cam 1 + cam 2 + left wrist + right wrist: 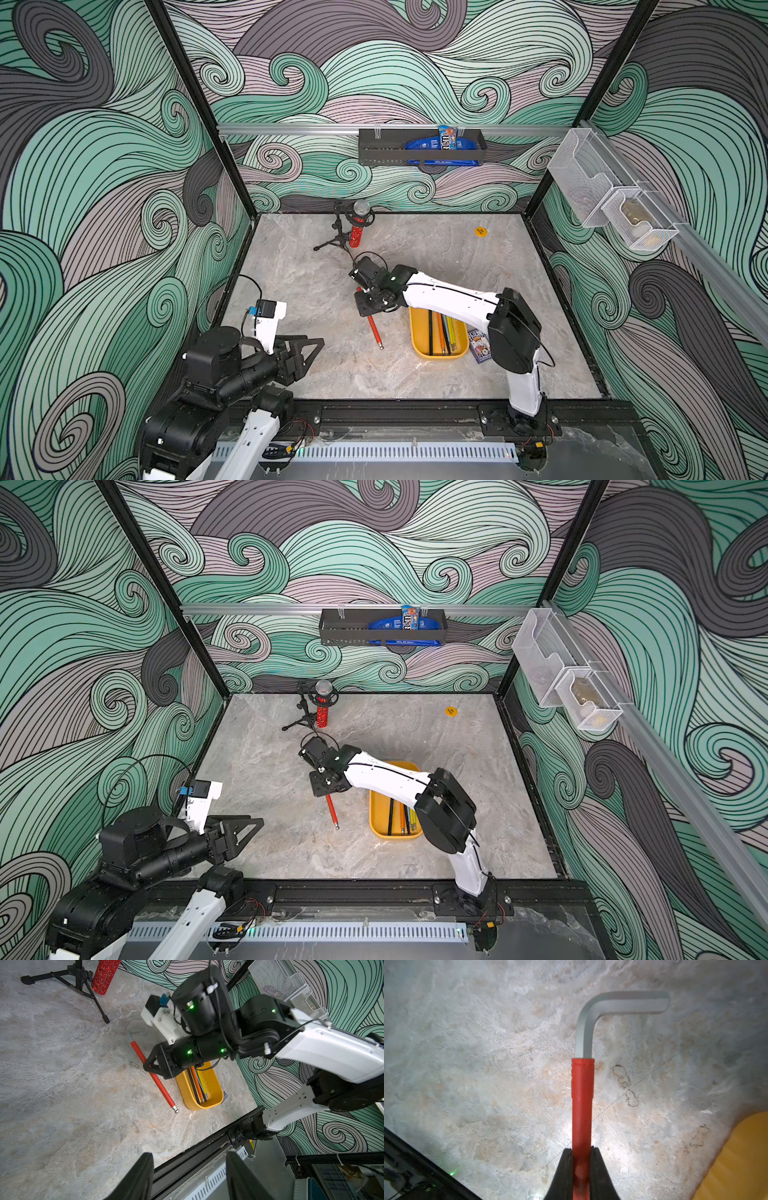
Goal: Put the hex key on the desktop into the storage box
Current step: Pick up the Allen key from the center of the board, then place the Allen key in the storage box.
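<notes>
My right arm reaches out low across the middle, its hand pointing down with both fingers pinched together on a grip. My left arm sits folded near its base, its hand half open and held level.

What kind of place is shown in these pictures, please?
Probably a robot test cell, not a real workshop: two arms bolted to a marble-patterned desktop, wave-printed walls on black frame rails, assorted props like a microphone.
</notes>
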Motion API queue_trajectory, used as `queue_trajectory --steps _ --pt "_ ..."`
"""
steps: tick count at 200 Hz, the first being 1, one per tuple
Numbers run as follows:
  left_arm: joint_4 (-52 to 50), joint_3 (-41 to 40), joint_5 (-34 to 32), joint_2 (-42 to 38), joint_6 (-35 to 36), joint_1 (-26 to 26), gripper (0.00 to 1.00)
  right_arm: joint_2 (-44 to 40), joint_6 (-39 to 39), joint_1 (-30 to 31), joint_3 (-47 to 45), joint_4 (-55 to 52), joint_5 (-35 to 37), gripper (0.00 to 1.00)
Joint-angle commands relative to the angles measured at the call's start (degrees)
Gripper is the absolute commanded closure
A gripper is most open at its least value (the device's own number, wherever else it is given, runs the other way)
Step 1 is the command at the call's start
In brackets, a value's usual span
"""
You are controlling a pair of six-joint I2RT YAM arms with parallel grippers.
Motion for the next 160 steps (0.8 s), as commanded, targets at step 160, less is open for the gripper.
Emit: queue_trajectory --steps 160 --pt "8.69 -2.02 1.67 3.05 -1.7 -0.19 0.41 -26.24 -2.31 -17.71 -31.44 -5.17 -5.29 1.0"
